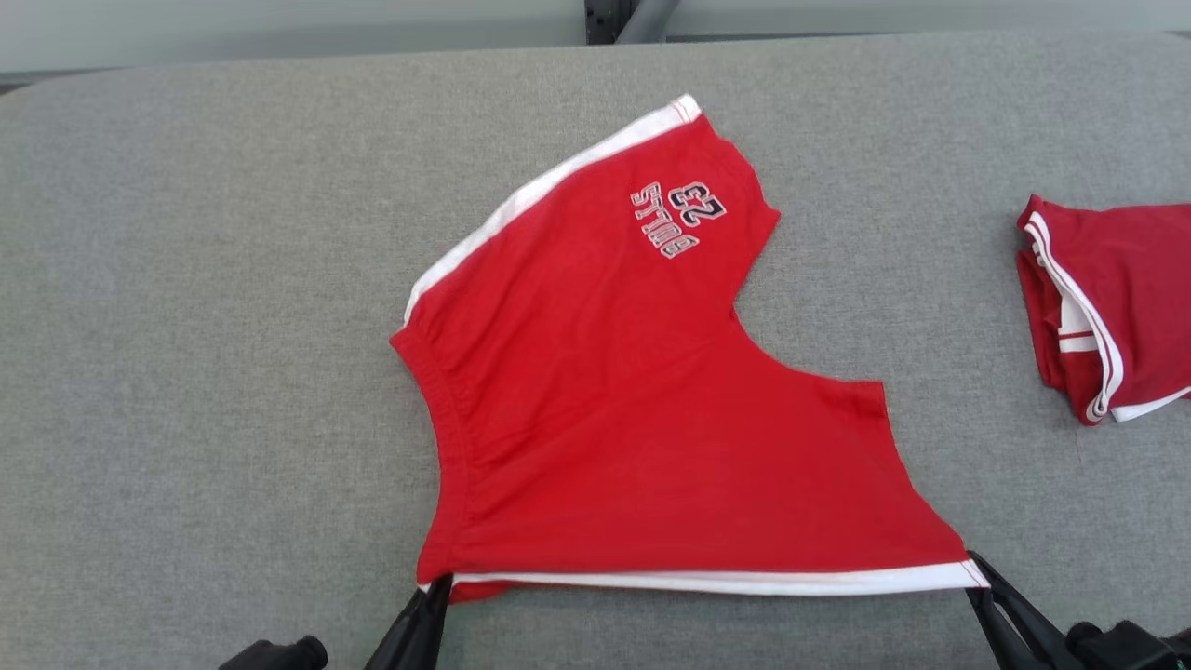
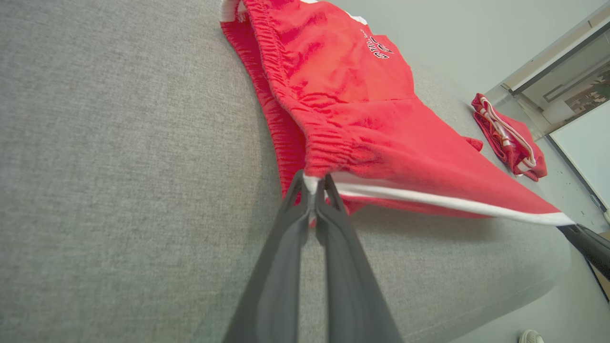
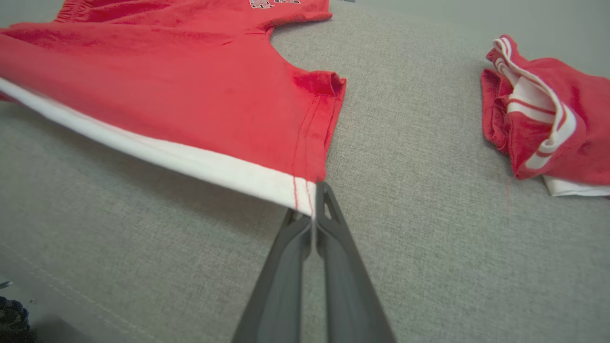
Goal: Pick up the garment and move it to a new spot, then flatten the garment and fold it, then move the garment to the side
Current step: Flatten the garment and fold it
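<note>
The garment is a pair of red shorts with white side stripes and a "Bulls 23" print, spread on the grey padded surface. Its near white-striped edge is stretched taut between my two grippers and lifted slightly off the surface. My left gripper is shut on the waistband corner at the near left. My right gripper is shut on the leg-hem corner at the near right. The far leg with the print lies flat, pointing away from me.
A second red and white garment lies folded in a heap at the right edge of the grey surface, also visible in the right wrist view. The surface's far edge meets a pale wall.
</note>
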You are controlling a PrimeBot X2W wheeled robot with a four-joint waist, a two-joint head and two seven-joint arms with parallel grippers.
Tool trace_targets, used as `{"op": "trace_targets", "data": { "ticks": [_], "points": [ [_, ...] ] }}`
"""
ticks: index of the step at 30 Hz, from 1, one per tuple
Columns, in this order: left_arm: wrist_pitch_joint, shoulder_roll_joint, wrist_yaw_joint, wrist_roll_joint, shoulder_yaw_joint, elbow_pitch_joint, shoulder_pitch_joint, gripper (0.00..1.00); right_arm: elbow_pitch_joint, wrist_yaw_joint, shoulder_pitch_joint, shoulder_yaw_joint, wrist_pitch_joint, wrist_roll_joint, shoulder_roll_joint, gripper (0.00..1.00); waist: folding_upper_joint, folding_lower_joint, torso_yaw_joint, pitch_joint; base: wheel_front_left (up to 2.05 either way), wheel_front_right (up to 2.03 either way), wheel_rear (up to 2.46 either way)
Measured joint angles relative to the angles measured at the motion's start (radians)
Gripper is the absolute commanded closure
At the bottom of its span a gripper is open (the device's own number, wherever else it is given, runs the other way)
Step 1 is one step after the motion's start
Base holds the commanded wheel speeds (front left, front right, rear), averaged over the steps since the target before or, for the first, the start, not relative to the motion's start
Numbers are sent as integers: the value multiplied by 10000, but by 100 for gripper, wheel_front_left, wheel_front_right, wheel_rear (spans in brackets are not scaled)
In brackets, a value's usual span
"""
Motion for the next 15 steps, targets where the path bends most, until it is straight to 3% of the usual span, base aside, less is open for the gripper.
{"op": "trace_targets", "data": {
  "ticks": [4, 7, 11, 15],
  "points": [
    [-2, -48, 182, -90, 222, -769, 1048, 100, -1122, 0, 1199, -477, 104, 13, 194, 100, 0, 0, 56, -618, 0, 0, 0],
    [347, 61, 291, -508, 330, -1417, 1224, 100, -1893, -2, 1011, -489, 848, 157, 96, 100, 0, 0, 87, -919, 0, 0, 0],
    [1250, 119, 487, -1170, 610, -1778, 730, 100, -2113, 0, -630, -27, 2086, 769, -263, 100, 0, 0, 88, -756, 0, 0, 0],
    [2579, 176, 788, -1756, 1053, -2240, -1157, 100, -1699, -4, -3379, 531, 3856, 1760, -558, 100, 0, 0, 87, -160, 0, 0, 0]
  ]
}}
